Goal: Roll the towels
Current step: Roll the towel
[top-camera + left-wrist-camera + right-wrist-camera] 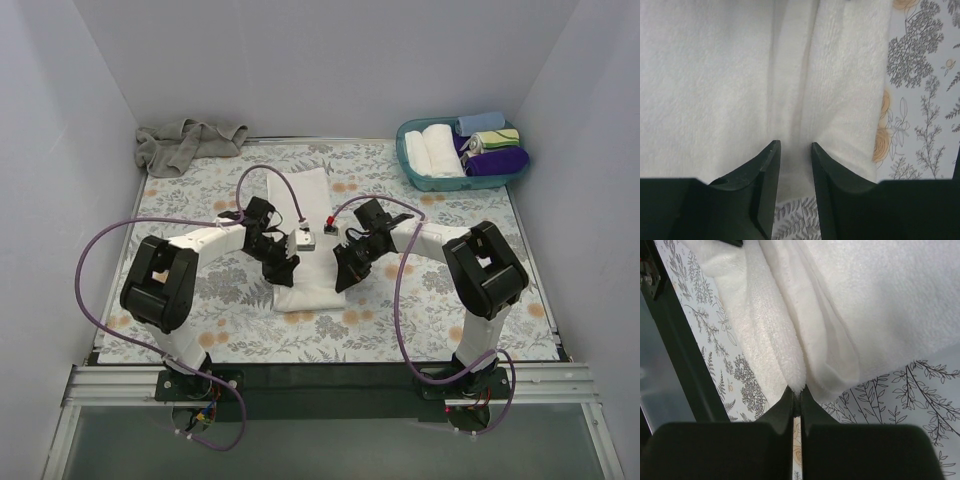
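Note:
The white towel lies lengthwise in the middle of the floral table, with its near end bunched up. My left gripper is at the near left corner, its jaws partly open and empty. My right gripper is at the near right corner, and the right gripper is shut on a pinch of the towel's edge. The grey-beige towel lies crumpled at the back left.
A teal basket at the back right holds rolled towels: white, blue, green-striped and purple. White walls close in the table on three sides. A black rail runs along the near edge.

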Available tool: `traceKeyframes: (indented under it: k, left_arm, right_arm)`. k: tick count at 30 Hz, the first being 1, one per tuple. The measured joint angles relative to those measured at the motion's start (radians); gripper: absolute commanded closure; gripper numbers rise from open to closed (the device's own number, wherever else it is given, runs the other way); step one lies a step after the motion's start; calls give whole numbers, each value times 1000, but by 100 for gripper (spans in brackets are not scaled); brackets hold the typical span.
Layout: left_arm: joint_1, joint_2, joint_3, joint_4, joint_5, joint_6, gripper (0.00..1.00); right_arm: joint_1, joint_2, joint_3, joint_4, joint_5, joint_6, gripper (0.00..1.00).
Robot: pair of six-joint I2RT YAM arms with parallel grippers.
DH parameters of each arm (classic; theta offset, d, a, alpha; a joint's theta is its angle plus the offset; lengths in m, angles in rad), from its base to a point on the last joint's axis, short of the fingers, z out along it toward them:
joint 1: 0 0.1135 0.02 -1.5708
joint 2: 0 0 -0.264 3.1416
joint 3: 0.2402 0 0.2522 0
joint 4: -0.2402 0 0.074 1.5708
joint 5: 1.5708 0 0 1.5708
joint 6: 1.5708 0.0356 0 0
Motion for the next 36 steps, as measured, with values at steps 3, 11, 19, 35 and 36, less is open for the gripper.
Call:
traceKeyframes:
  k: [3,11,19,35,36]
  left_arm:
    - [53,-51,-30,-7,-31,29,69]
    - [163,-117,-109,-52,-141,126,60]
    - [119,-496,-134,-16,-186,108,34]
    - [-509,-534,-354,228,-601,45,32]
    - [-520,-511,-354,248,-619,45,33]
  right_arm:
    - [2,1,0,6,11,2,99]
    - [2,34,16,-9,15,16,99]
    - [2,53,44,-35,12,17,99]
    - [2,137,137,-113,-14,25,99]
    - [2,143,143,-117,-17,26,99]
